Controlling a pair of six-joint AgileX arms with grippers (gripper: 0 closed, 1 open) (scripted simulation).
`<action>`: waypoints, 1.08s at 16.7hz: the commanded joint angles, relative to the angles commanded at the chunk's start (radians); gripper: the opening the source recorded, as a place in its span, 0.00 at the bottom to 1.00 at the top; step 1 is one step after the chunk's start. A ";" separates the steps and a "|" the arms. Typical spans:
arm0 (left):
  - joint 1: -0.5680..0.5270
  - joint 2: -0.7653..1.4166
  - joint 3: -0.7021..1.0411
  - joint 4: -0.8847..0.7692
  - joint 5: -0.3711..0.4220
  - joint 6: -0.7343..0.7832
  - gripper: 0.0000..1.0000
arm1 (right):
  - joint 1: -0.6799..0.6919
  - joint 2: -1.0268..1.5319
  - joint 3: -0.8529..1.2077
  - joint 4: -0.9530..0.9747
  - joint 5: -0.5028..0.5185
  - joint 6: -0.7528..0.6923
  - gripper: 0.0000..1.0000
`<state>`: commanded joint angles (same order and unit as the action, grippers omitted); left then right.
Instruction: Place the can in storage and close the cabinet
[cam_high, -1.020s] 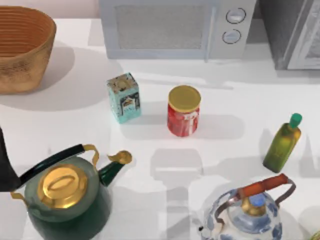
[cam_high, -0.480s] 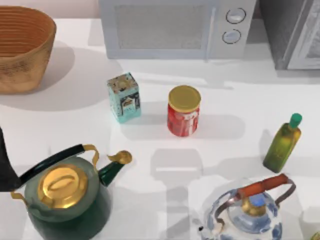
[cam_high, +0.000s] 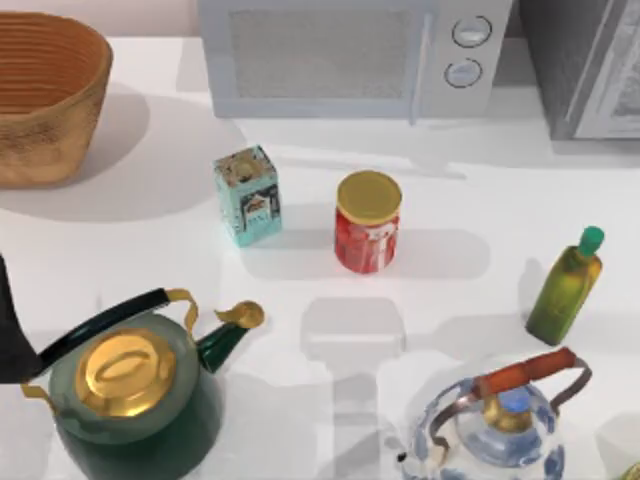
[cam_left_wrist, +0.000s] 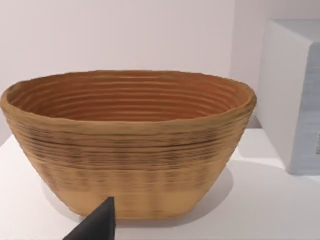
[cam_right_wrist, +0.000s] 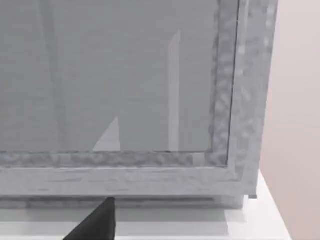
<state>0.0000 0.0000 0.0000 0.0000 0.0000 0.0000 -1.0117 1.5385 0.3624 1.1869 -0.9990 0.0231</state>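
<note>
1. While the can (cam_high: 367, 222), red with a gold lid, stands upright near the table's (cam_high: 480, 200) middle, nothing touches it; whether either gripper's fingers are spread or closed, I cannot tell. The left arm (cam_high: 12, 330) sits at the table's left edge, beside the green kettle (cam_high: 130, 390).
2. Because the teal tin (cam_high: 248, 195) stands just to the can's left, a careless approach from that side risks knocking it over, or grabbing the wrong thing.
3. Since the cabinet (cam_high: 585, 65) sits at the far right corner, right of the microwave (cam_high: 350, 55), the carry passes the green bottle (cam_high: 566, 285); a low path could tip it.
4. With the blue-and-white kettle (cam_high: 495, 425) at the near edge below the can, the right arm reaching in may clip its raised handle.
5. As the right wrist view faces the cabinet's pale framed door panel (cam_right_wrist: 115, 80) closely, an arm swinging toward it could strike the door.
6. The basket (cam_left_wrist: 125, 145) at far left looks out of harm's way.
</note>
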 joint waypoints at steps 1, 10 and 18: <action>0.000 0.000 0.000 0.000 0.000 0.000 1.00 | -0.011 0.010 0.004 0.011 -0.011 0.000 1.00; 0.000 0.000 0.000 0.000 0.000 0.000 1.00 | -0.006 0.002 0.103 -0.091 -0.032 -0.011 1.00; 0.000 0.000 0.000 0.000 0.000 0.000 1.00 | -0.018 -0.061 0.631 -0.623 -0.077 -0.039 1.00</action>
<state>0.0000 0.0000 0.0000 0.0000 0.0000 0.0000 -1.0296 1.4776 0.9934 0.5638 -1.0761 -0.0157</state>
